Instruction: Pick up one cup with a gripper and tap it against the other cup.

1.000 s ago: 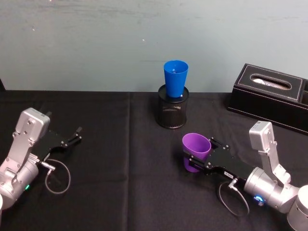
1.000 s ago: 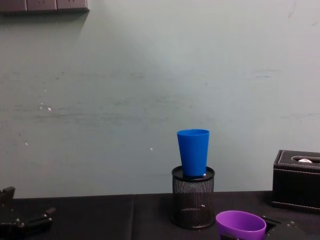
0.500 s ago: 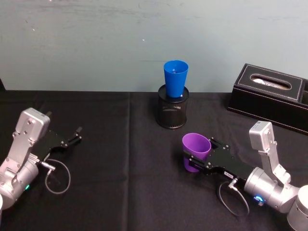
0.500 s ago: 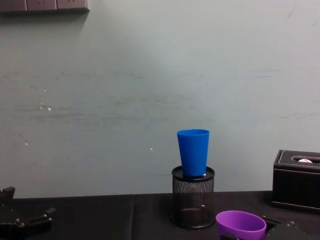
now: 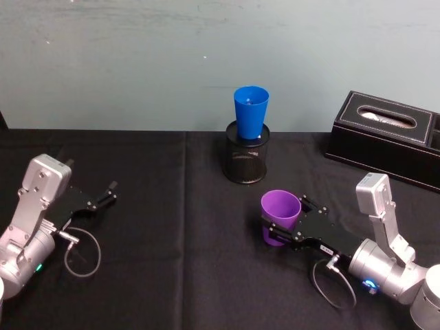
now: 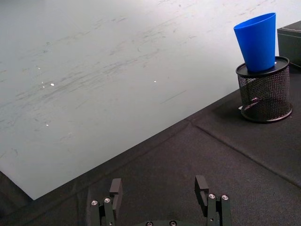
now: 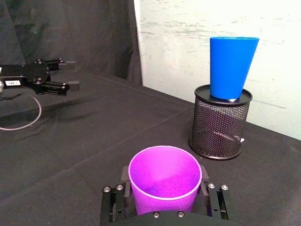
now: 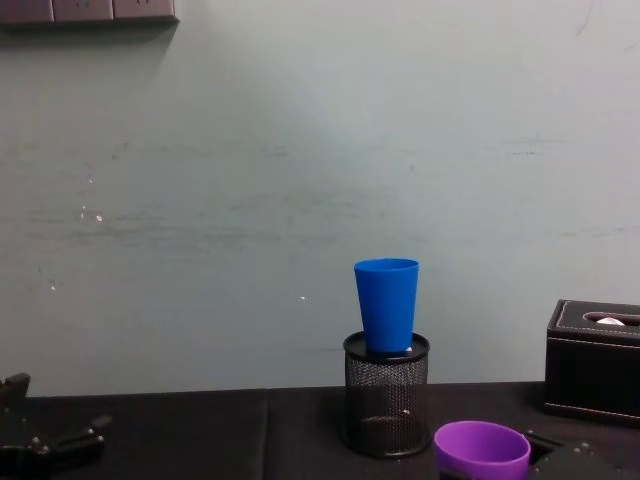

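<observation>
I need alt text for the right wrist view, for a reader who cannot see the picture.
The right gripper holds an upright purple cup between its two fingers, above a black tablecloth. Beyond it, a blue cup stands on a black mesh pen holder before a pale wall. The left gripper hovers farther off above the cloth.

Soft, even indoor light fills the scene, and the pale wall [image 8: 300, 150] is bright without glare. The black cloth on the desk [image 5: 172, 227] soaks up most of the light and hides nearly all shadows, though faint ones show on the wall behind the blue cup [image 5: 251, 112]. The purple cup [image 7: 165, 179] has a mild sheen, and all views are slightly soft and grainy.
</observation>
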Controlling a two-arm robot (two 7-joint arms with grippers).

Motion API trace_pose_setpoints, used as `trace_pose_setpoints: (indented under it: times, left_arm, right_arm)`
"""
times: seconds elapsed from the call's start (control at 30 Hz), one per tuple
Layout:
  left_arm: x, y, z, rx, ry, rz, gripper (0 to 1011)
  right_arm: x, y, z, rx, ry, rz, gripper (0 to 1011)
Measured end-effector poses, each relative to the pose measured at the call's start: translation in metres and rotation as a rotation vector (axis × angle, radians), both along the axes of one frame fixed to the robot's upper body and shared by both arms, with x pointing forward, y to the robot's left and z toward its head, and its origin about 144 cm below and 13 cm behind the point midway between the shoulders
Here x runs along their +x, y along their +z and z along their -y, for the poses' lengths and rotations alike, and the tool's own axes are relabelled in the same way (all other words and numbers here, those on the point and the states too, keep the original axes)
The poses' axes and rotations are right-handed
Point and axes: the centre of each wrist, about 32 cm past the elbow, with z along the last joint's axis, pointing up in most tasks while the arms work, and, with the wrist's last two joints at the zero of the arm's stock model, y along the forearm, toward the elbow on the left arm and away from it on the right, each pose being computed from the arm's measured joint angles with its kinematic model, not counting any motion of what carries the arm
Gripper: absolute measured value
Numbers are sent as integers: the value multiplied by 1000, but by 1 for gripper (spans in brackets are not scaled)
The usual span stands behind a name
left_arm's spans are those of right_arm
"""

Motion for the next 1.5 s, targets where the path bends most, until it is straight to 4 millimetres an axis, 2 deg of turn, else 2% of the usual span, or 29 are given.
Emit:
trace_pose_setpoints:
  times: [0.13, 0.23, 0.3, 0.83, 1.5]
  left_arm:
    - [0, 0, 0, 0, 0, 0, 1011]
    - [0, 0, 0, 0, 0, 0, 1011]
    - [0, 0, 0, 0, 0, 0, 1011]
    - [0, 0, 0, 0, 0, 0, 1011]
    - [0, 0, 0, 0, 0, 0, 1012]
  right_arm:
    - [0, 0, 0, 0, 0, 0, 882]
    - [0, 0, 0, 0, 0, 0, 982]
    - [0, 0, 0, 0, 0, 0, 1003]
    - [0, 1, 0, -3, 3, 5, 1003]
    - [1, 11, -1, -1, 20, 50, 1003]
